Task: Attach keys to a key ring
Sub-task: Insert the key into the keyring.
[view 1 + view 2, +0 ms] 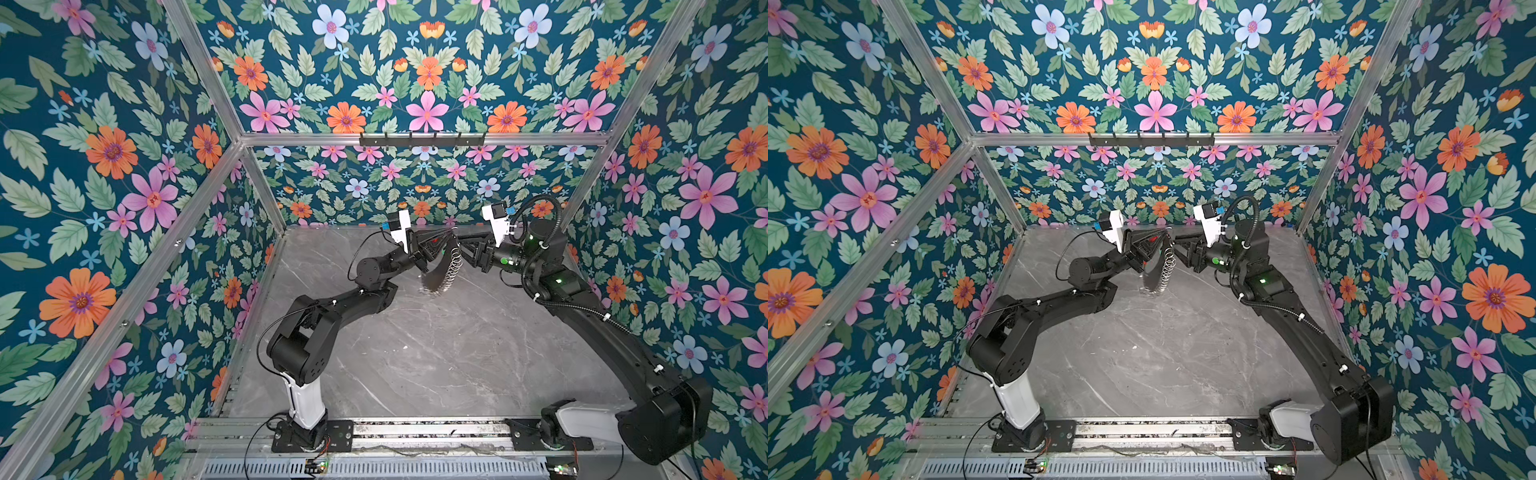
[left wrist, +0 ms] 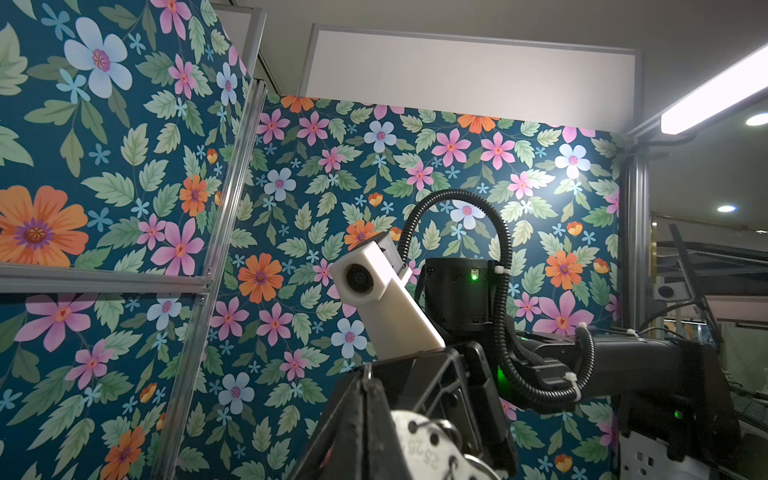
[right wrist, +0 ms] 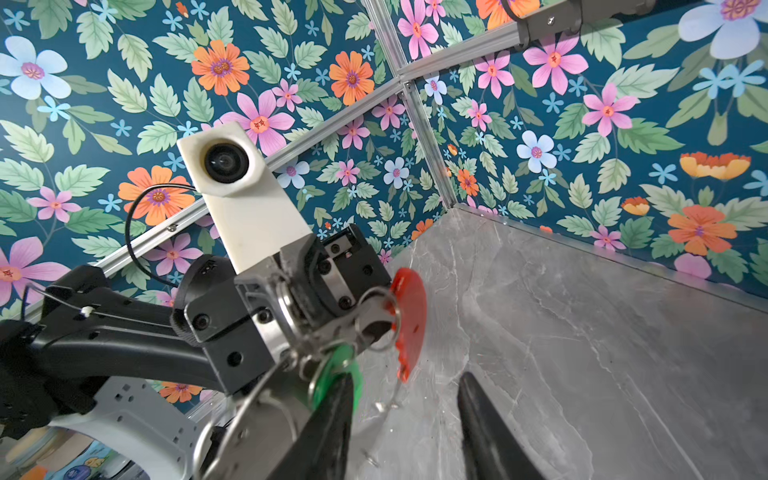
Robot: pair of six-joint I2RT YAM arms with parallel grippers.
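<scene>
Two black robot arms reach over a grey marble table (image 1: 415,353) and meet near its far edge, inside a booth papered with bright flowers. In both top views the key ring (image 1: 454,261) hangs in the air between the two arm tips, well above the tabletop. Its string of small silver rings (image 1: 1169,266) dangles downward in a loose column.

The left gripper (image 1: 438,243) is clamped tight on the key ring and holds it up. In the right wrist view the key ring's red plastic arc (image 3: 409,320) curves out just beside that clamp. One small silver ring loops around next to the red arc.

The key (image 3: 336,370) sits just under the left gripper, close to the thin grey metal hoop. Only its light green plastic head shows. The blade is hidden, and it is not clear whether the key is threaded onto anything.

The right gripper (image 3: 407,378) points at the key ring from the opposite side, its jaws spread apart and gripping nothing. One of its dark fingers (image 3: 486,419) is over bare table. The other overlaps the green key head, and whether it touches the head cannot be told.

The left wrist view shows mostly the flowered wall and the right arm.
</scene>
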